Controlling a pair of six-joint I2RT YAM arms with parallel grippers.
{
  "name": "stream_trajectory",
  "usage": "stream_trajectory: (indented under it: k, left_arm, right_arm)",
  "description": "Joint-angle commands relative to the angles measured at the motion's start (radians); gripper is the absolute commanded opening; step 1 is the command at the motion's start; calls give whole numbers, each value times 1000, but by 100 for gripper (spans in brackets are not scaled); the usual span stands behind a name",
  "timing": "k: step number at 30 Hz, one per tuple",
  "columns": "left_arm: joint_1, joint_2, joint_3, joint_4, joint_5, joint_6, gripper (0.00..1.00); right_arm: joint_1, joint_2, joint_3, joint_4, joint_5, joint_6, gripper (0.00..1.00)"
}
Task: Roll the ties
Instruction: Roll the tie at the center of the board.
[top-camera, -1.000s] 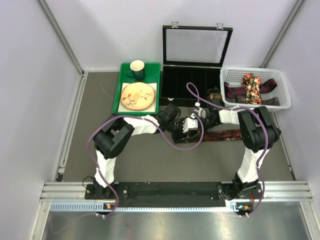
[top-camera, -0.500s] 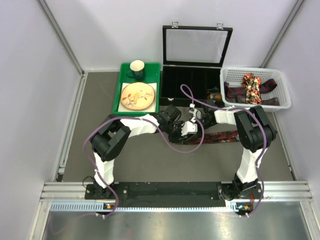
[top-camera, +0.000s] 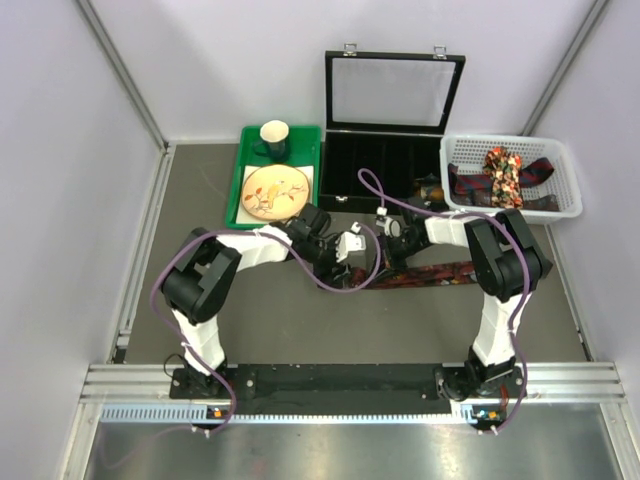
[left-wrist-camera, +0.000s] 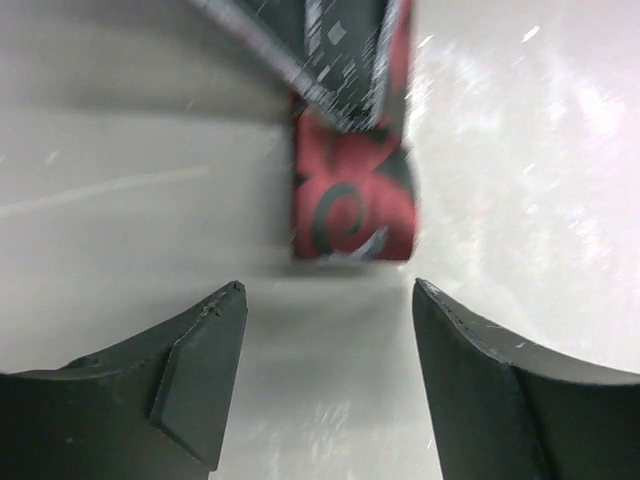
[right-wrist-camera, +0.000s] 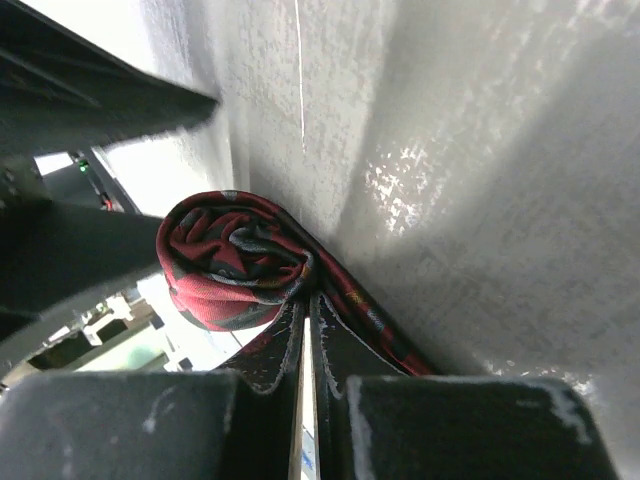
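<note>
A dark red patterned tie (top-camera: 432, 272) lies on the table, its left end wound into a roll (right-wrist-camera: 235, 262). The roll also shows in the left wrist view (left-wrist-camera: 352, 205). My right gripper (right-wrist-camera: 305, 300) is shut, its tips pinching the roll at its edge; in the top view it (top-camera: 393, 255) sits low over that end. My left gripper (left-wrist-camera: 325, 290) is open and empty, a little short of the roll; in the top view it (top-camera: 352, 247) is to the roll's left. More ties, one red-orange floral (top-camera: 503, 170) and dark striped ones (top-camera: 468, 186), lie in the basket.
A white basket (top-camera: 560, 205) stands at the back right. An open black case (top-camera: 385, 160) with compartments is behind the grippers. A green tray (top-camera: 240, 200) at the back left holds a plate (top-camera: 274, 191) and a cup (top-camera: 274, 138).
My left gripper has drawn back to the left, away from the roll, and is now open. My right gripper has shifted slightly left with the roll.
</note>
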Motion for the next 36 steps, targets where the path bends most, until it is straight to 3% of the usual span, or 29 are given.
stream_trajectory:
  k: [1, 2, 9, 23, 25, 29, 33, 36]
  left_arm:
    - [-10, -21, -48, 186, 172, -46, 75]
    - [-10, -17, -63, 315, 183, -99, 76]
    - [-10, 25, -216, 675, 228, -243, 75]
    - [-53, 134, -296, 994, 231, -293, 55]
    - [-54, 137, -292, 979, 231, -284, 44]
    - [-54, 103, -243, 779, 173, -195, 31]
    - [-57, 89, -146, 338, 62, -62, 20]
    - [-59, 91, -85, 195, -12, -2, 18]
  right_arm:
    - [9, 35, 11, -46, 174, -76, 0]
    - [9, 35, 11, -49, 176, -84, 0]
    - [9, 44, 14, -79, 193, -113, 0]
    - [9, 86, 34, -104, 174, -124, 0]
    - [9, 90, 36, -106, 173, -124, 0]
    - [7, 84, 40, -107, 157, -130, 0]
    - [-2, 63, 48, -109, 119, -134, 0]
    - [-38, 37, 59, -119, 40, -134, 4]
